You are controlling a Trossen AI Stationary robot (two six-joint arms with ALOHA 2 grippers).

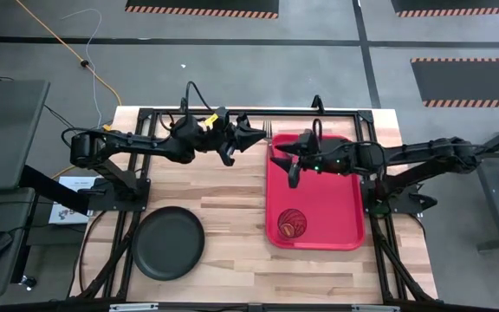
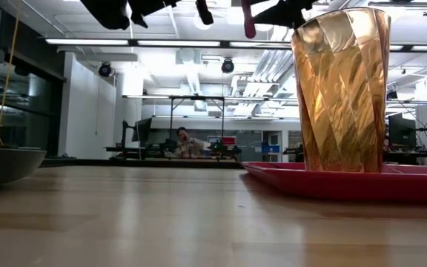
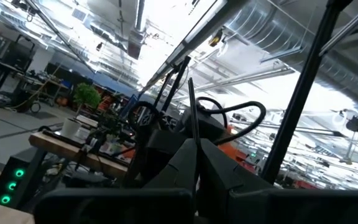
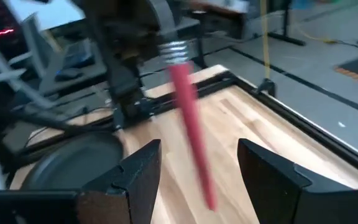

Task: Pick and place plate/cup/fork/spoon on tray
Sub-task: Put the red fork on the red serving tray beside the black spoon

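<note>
We find the right gripper [image 1: 282,152] over the far end of the large bright red rectangular plastic tray [image 1: 346,221], above its far-left corner. Its dark fingers [image 4: 271,171] stand spread, with the slim fork with a pink-red handle and small silvery head [image 4: 188,127] running between them; the wrist view does not show either pad touching it, so the fork is not gripped by them. In the high view the fork [image 1: 292,173] hangs from the left gripper's closed tips, handle along the tray's left edge.

The tray holds one item: the small translucent amber-orange tumbler, the cup [image 1: 290,224], upright near the tray's near-left corner, well apart from the right gripper.

The left gripper [image 1: 255,132] sits raised over the table's far edge, just beside the tray's far-left corner. A thin dark rod [image 3: 192,118] rises between its fingers in the wrist view; it is the fork, and the fingers are closed on it.

The round, flat, dark grey-black plate [image 1: 170,243] lies on the wooden table [image 1: 232,208] near its near-left corner, well apart from both grippers and outside the tray.
</note>
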